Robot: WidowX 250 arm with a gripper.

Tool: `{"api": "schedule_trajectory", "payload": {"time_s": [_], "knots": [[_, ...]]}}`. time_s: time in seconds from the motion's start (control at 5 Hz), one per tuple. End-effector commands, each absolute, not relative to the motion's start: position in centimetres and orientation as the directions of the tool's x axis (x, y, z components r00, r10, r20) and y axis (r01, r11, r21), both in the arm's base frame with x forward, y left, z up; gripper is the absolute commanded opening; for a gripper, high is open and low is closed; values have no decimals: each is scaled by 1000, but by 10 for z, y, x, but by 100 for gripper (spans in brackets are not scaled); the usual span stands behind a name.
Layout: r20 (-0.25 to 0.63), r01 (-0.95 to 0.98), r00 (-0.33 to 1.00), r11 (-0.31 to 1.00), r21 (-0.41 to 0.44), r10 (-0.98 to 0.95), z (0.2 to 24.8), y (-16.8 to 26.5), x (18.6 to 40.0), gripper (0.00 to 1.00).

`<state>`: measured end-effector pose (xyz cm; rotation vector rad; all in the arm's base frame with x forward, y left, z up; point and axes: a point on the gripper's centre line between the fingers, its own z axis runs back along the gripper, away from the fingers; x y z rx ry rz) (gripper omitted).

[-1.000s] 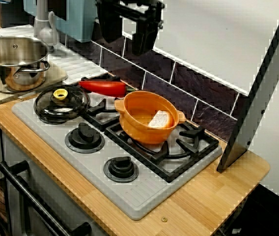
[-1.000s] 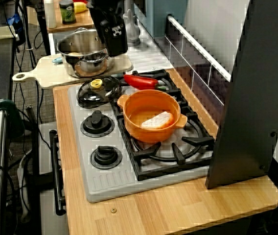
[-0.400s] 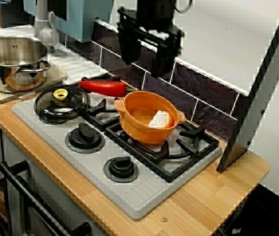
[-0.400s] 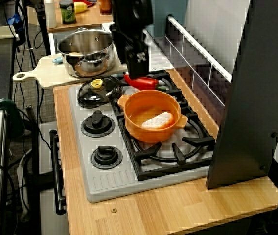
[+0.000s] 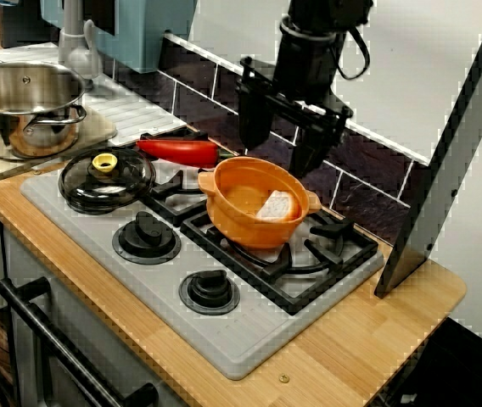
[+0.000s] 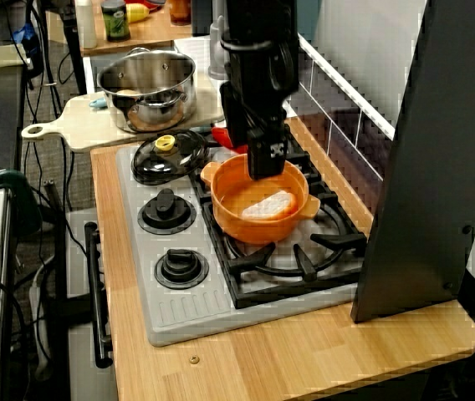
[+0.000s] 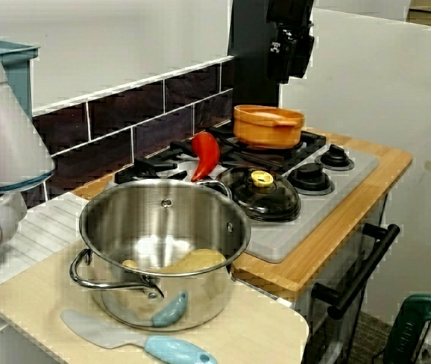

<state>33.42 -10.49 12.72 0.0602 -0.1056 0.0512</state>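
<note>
Moved since a second ago: the black two-finger gripper has come from high over the rear left burner, rightward and down, and now hangs above the far side of the round orange plastic pot, clear of it. Nothing else has shifted.

The pot stands on the right grate of the grey toy hob. A white rectangular block lies tilted inside it.

The claw's fingers are spread wide and hold nothing.

To the left sits a smoked glass lid with a yellow knob. Beyond it, a red pepper lies near the dark tiled wall.

Judgement: a plumb descent centred on the block, with both fingers inside the rim, suits best. The view from above puts the claw toward the back rim.
</note>
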Motion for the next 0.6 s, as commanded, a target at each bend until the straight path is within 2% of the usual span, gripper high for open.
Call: {"api": "schedule_trajectory", "payload": {"time_s": [0.0,0.4], "knots": [[151,-70,987,995,69,59,135,-106,347,100],[177,-145,976,986,80,129,128,-104,345,100]]}}
